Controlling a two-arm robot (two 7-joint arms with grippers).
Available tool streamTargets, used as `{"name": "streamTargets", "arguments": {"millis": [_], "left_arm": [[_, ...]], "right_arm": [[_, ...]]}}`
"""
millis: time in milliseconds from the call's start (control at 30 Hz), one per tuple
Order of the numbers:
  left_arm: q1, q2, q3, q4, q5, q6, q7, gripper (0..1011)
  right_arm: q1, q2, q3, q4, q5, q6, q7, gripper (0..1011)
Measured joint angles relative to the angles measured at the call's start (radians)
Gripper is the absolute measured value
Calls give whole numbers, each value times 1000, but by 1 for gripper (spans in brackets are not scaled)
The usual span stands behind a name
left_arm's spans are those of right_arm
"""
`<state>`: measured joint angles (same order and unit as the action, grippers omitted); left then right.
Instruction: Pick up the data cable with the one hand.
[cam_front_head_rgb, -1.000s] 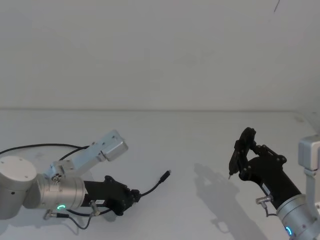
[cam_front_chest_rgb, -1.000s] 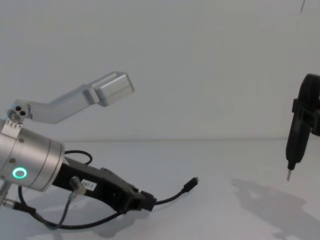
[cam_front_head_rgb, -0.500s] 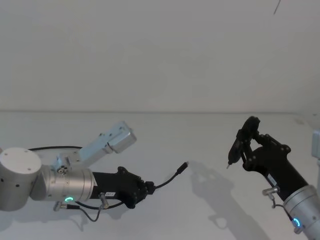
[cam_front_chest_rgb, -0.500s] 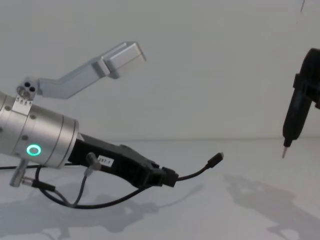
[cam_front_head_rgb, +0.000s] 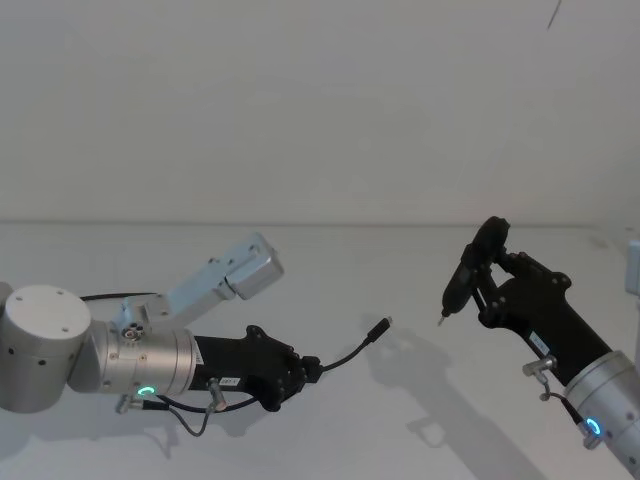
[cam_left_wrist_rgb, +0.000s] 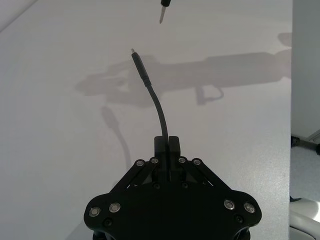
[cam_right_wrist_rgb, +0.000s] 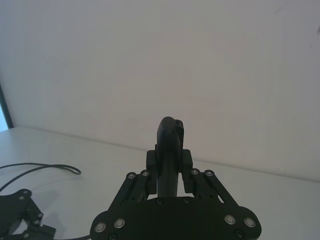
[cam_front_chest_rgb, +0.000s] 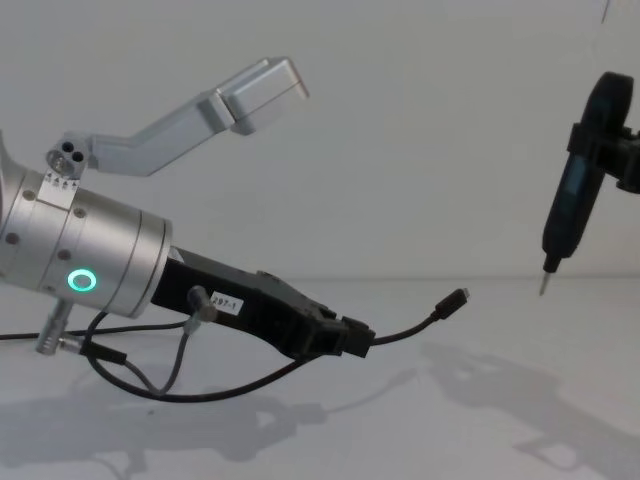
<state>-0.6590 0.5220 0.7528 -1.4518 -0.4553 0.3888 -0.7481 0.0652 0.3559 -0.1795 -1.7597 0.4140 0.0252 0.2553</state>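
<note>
My left gripper, black and blocky on a silver wrist with a green ring light, is shut on the data cable. It holds the cable above the white table. The cable's free end arcs up to a small plug with a silvery tip. In the chest view the left gripper pinches the data cable, and the plug points right. The left wrist view shows the gripper clamped on the cable. My right gripper hovers to the right, shut on a black pen-shaped tool whose pin tip hangs near the plug.
The rest of the cable trails across the white table at the left. A dark looped wire hangs under the left wrist. A silver bracket juts above the left arm. A plain white wall stands behind.
My left gripper has risen and moved right with the cable, carrying the plug toward the middle. The right gripper has shifted left, bringing the tool's tip closer to the plug.
</note>
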Motion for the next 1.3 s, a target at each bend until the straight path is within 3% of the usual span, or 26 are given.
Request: {"name": "streamTargets", "arguments": {"millis": [667,1300], "left_arm": [[-8,-2,4,-4,-2,-3,-4,40],[-9,-2,5,-4,-1,-3,-4,40]], "right_arm": [[66,-3,-30,51,83,37,84,279],[94,-5,-49,80,104,16,92,279]]}}
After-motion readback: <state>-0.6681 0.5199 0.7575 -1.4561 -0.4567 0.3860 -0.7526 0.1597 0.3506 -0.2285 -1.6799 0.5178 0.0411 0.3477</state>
